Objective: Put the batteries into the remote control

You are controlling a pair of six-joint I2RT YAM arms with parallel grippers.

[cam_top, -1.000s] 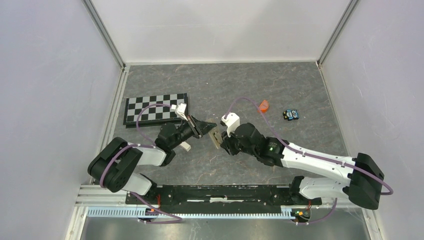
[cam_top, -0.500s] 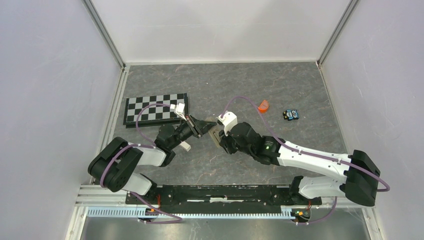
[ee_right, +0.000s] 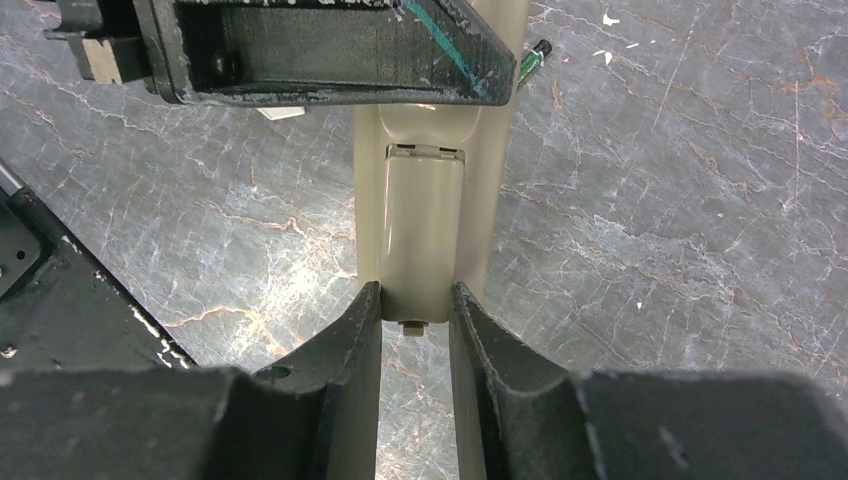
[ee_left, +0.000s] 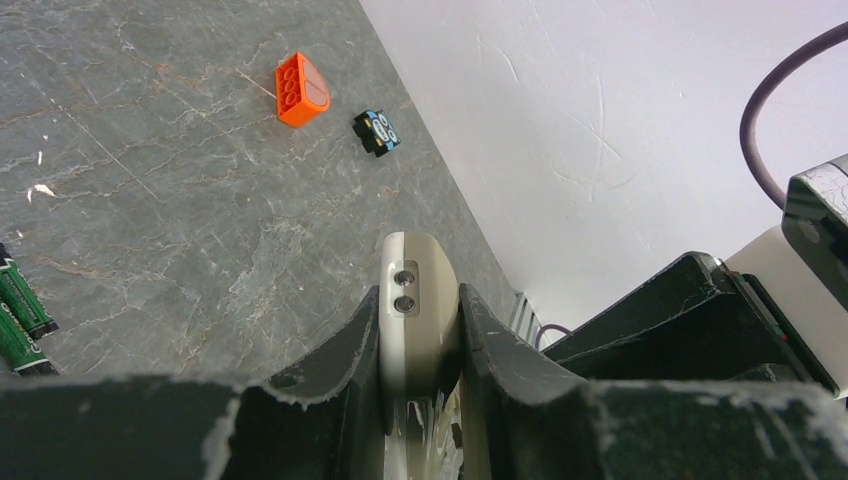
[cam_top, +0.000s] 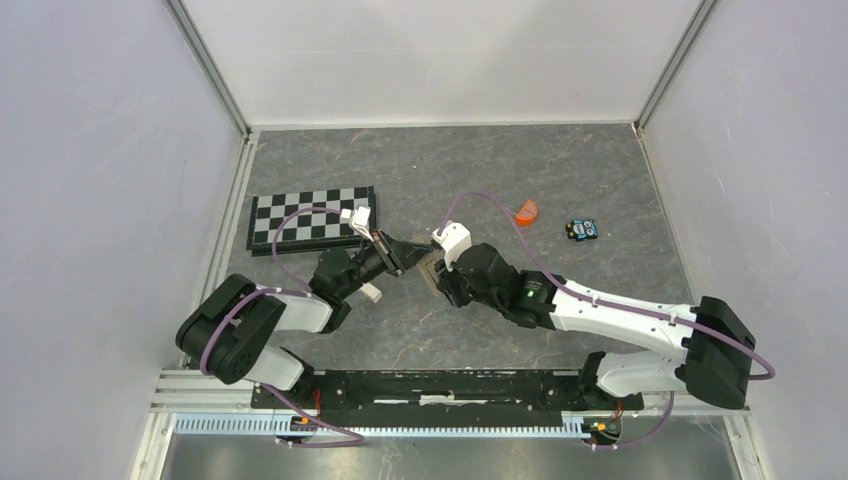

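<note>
Arms: we see both reaching inward from the near edge of the table (cam_top: 560, 170) and meeting at the remote, which is our landmark.
Remote (ee_right: 425, 220): held off the table between the two grippers, tan back towards the right wrist camera, battery cover not fully in place.
Right gripper (ee_right: 415, 300): jaws pinch the remote at the cover end, one finger on each side of the cover; a small tab shows between the fingertips.
Left gripper (ee_left: 420, 305): jaws pressed on the other end of the remote, whose rounded tip with two small round marks stands up between the fingers.
Contact: in the right wrist view the left gripper lies across the remote just past the top of the cover.
Batteries (ee_left: 20, 315): two, dark with green markings, side by side on the table, apart from the remote, at the left edge of the left wrist view.
Second sighting: one green tip shows beside the remote's right edge in the right wrist view.
Chessboard (cam_top: 310, 220): flat on the table, left of the remote, beyond the left gripper.
Toy (cam_top: 583, 230): small, black and blue, well right of the remote.
Orange block (cam_top: 527, 211): beyond and right of the remote, near the toy, not touching it.
</note>
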